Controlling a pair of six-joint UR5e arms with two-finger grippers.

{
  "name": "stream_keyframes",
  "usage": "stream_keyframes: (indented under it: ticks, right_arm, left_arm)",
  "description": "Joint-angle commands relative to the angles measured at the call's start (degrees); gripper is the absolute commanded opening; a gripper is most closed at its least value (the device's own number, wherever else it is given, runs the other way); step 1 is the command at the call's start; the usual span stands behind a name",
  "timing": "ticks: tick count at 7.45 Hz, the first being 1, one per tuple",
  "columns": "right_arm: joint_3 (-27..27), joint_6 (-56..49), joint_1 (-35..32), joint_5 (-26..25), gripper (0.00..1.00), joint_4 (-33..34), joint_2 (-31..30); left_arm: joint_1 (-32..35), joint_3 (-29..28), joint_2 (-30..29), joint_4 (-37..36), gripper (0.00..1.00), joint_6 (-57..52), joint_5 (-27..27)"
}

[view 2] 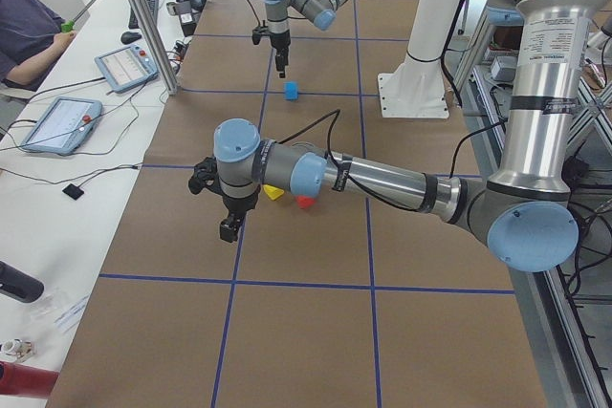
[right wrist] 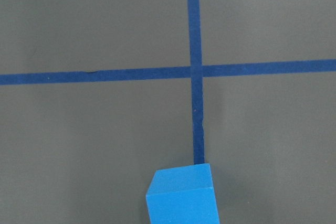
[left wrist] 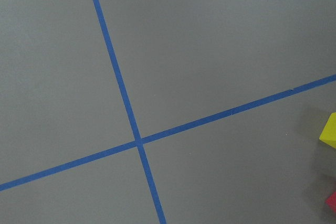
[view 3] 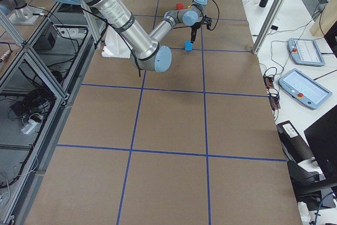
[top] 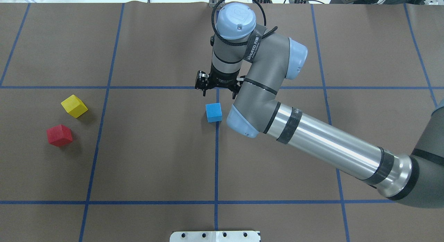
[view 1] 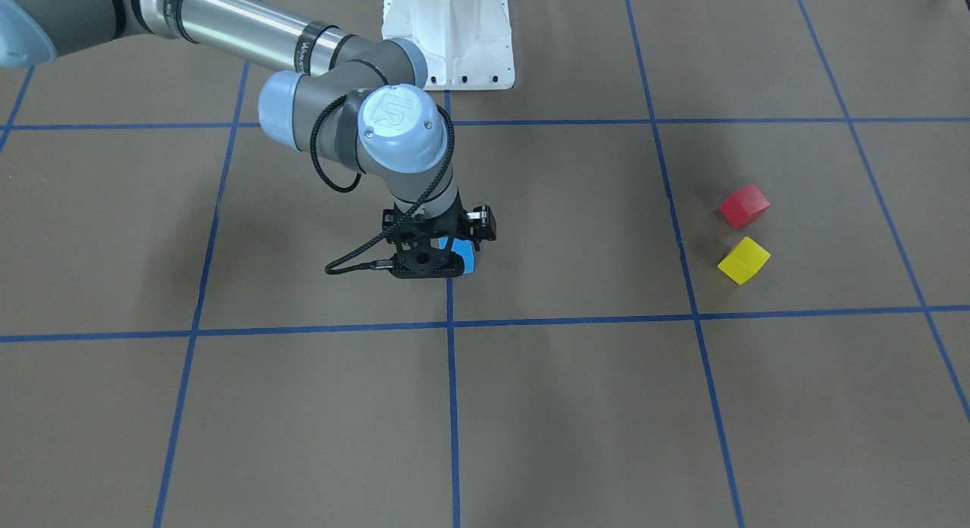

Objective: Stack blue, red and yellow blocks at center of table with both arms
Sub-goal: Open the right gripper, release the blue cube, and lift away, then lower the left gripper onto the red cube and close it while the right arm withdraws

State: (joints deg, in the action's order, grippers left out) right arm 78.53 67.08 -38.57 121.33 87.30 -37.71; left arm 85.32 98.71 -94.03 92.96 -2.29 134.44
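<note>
The blue block (top: pixel 213 112) sits on the table near the centre grid cross, free of any gripper; it also shows at the bottom of the right wrist view (right wrist: pixel 182 195). My right gripper (top: pixel 219 92) hangs above and just beyond it, jaws spread and empty. The red block (top: pixel 59 135) and yellow block (top: pixel 74 106) lie close together on the robot's left side of the table. My left gripper (view 2: pixel 229 228) shows only in the exterior left view, hovering beside those two blocks; I cannot tell if it is open or shut. The left wrist view catches the yellow block's edge (left wrist: pixel 329 130).
Blue tape lines (top: pixel 216 158) divide the brown table into squares. The white robot base (view 1: pixel 449 35) stands at the table's robot side. A side bench with tablets (view 2: pixel 57 123) and an aluminium post (view 2: pixel 143 21) runs along the operators' side.
</note>
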Motion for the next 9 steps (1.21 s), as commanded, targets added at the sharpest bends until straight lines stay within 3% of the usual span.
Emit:
stream_keyframes:
  ticks: [1, 2, 4, 6, 8, 9]
  right_arm:
    - [10.4, -4.1, -7.2, 0.6, 1.0, 3.7, -7.5]
    - [15.4, -10.9, -11.4, 0.7, 1.0, 3.8, -14.6]
    - [17.6, -26.5, -19.3, 3.1, 1.0, 3.8, -23.5]
    - [17.5, -31.5, -21.6, 4.8, 1.0, 3.3, -26.8]
    - [16.8, -31.4, -21.4, 4.4, 1.0, 3.1, -26.9]
    - [16.6, -31.3, -21.4, 4.3, 1.0, 3.1, -26.9]
  left_arm:
    - [-7.8, 3.0, -1.8, 3.3, 1.0, 23.8, -0.5]
    - [-11.8, 4.6, -1.5, 6.4, 1.0, 35.0, -0.8]
    - [-20.6, 8.8, 2.4, 15.5, 1.0, 50.0, -8.6]
    - [-27.5, 12.3, 7.3, 19.2, 1.0, 60.0, -14.7]
    - [-38.3, 12.1, 7.7, 20.1, 1.0, 69.6, -25.5]
    - [-40.4, 11.8, 7.9, 20.1, 1.0, 70.1, -26.5]
